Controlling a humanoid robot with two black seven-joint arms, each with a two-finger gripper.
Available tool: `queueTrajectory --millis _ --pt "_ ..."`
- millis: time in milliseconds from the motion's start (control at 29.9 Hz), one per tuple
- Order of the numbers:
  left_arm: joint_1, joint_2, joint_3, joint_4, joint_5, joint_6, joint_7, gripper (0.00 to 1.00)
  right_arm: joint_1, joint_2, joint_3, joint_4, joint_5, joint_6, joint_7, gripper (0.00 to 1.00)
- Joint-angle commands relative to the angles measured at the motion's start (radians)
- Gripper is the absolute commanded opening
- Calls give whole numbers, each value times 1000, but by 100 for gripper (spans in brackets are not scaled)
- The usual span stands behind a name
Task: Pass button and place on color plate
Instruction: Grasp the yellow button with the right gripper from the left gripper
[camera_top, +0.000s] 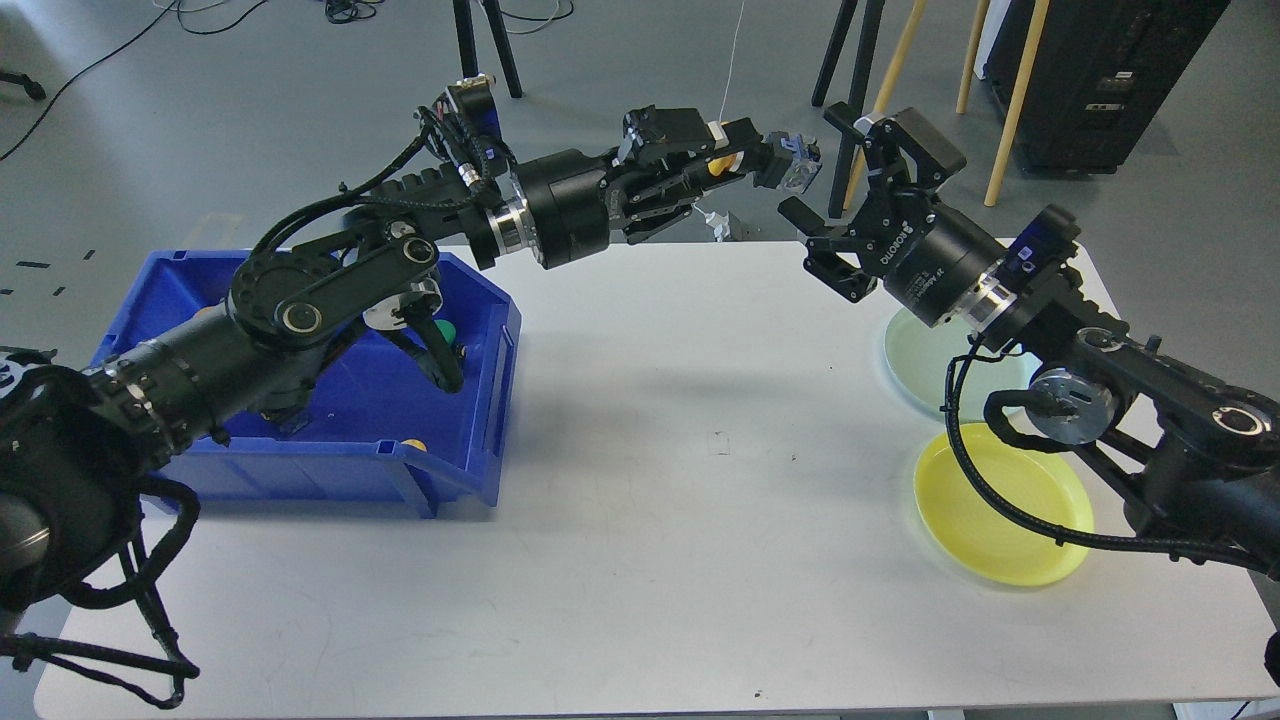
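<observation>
My left gripper (748, 160) reaches out over the table's far edge. It is shut on a yellow button (720, 165), whose blue-and-clear contact block (796, 168) sticks out to the right. My right gripper (826, 168) is open, with its jaws just right of that block, one finger above and one below its level. I cannot tell if they touch it. The yellow plate (1020, 480) and the pale green plate (915, 350) lie at the right, partly behind my right arm.
A blue bin (485, 400) stands at the left under my left arm, with a green button (444, 330) and a yellow button (414, 444) partly showing. Chair and stand legs are behind the table.
</observation>
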Motion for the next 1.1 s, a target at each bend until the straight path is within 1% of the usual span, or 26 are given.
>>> queueTrajectory --millis 0,67,167,201,234,301,334,368,401,568,702,902,1036,1069 --pt "1 0 0 2 0 0 0 3 10 23 -4 -10 1 -4 0 98" --pt "1 2 0 2 0 0 0 3 10 21 -4 -6 -1 -4 0 96" --pt "1 2 0 2 0 0 0 4 10 12 -4 -2 1 -5 0 87" --pt "2 2 0 2 0 0 0 4 8 7 -4 1 -1 -4 0 79" --pt "2 2 0 2 -1 0 0 4 8 3 -4 3 -1 -4 0 69" --pt "2 2 0 2 -7 0 0 4 8 -4 -4 3 -4 -4 0 46" --pt "2 2 2 2 -14 0 0 4 8 -1 -4 1 -9 -10 -2 31" --pt "2 2 2 2 -18 0 0 4 7 1 -2 1 -10 -28 -3 27" --pt "5 2 2 2 -20 0 0 4 7 -2 -4 4 -10 -36 -3 26" --pt "8 2 2 3 -21 0 0 4 -4 0 -4 26 -13 -38 -5 9" --pt "8 2 2 3 -21 0 0 4 -6 7 -4 24 -13 -38 -5 4" --pt "8 2 0 3 -21 0 0 5 -6 13 -4 23 -13 -39 -5 2" --pt "20 0 0 2 -27 0 0 13 -7 12 -2 21 -13 -41 -8 1" --pt "22 0 0 2 -34 0 0 14 -7 12 -2 21 -12 -41 -8 1"
